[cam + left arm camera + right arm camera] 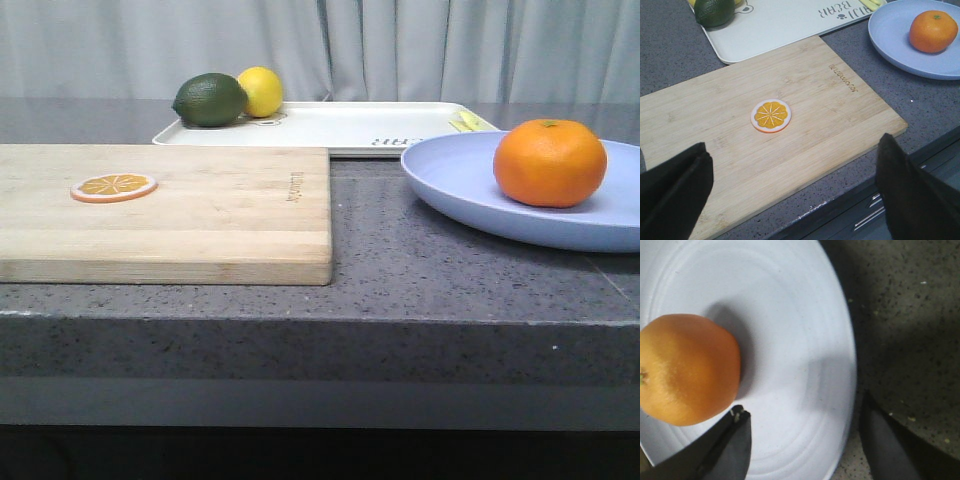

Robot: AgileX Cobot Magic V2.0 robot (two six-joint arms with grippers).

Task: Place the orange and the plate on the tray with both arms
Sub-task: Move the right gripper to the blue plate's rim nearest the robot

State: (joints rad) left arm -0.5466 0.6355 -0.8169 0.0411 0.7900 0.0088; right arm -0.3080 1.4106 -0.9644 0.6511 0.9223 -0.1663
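Black right gripper [802,440]: jaws standing apart, straddling the near rim of the plate [805,340], one finger over the plate just beside the orange [685,370], the other over the stone counter [910,315]; nothing clamped.
Left gripper [792,195]: fingers spread wide, hanging empty over the near edge of the wooden cutting board [840,120].
Orange: sitting on the plate, on the counter, not on the tray [330,125].
Plate: lying right of the board, just in front of the tray's near right corner.
Tray: carrying a lemon [262,90] and a dark green fruit [210,99] at its far left.
Board: bearing an orange slice [771,115].
Progress: seemingly nothing delivered; both orange and plate are waiting to be moved.
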